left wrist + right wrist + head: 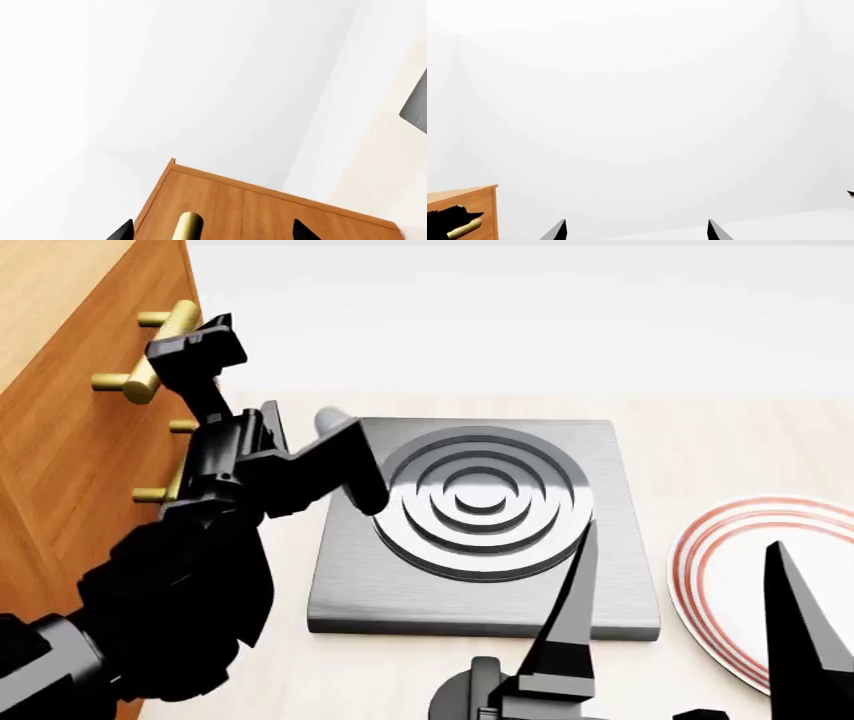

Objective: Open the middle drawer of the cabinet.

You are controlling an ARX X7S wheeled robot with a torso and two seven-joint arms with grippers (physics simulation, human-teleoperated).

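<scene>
Reaching step by the looks of it: left claw (187, 340) spread open right at a brass handle (144, 375) on the cabinet (67, 440) left of the stove plate (481, 530), hard to tell whether that's the middle drawer, needs closing then pulling; right claw (637, 231) open, idle.

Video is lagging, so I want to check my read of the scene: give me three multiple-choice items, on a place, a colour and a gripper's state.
1. Where does the grey stove plate lie? A on the cabinet; B between the cabinet and the striped plate; C behind the cabinet.
2. The striped plate's rings are: A blue; B green; C red.
3. The left gripper is: A open, straddling a brass handle; B shut on the handle; C holding the striped plate.
Answers: B, the head view shows it between them; C, red rings on white; A, the left wrist view shows fingertips apart either side of the handle.
</scene>
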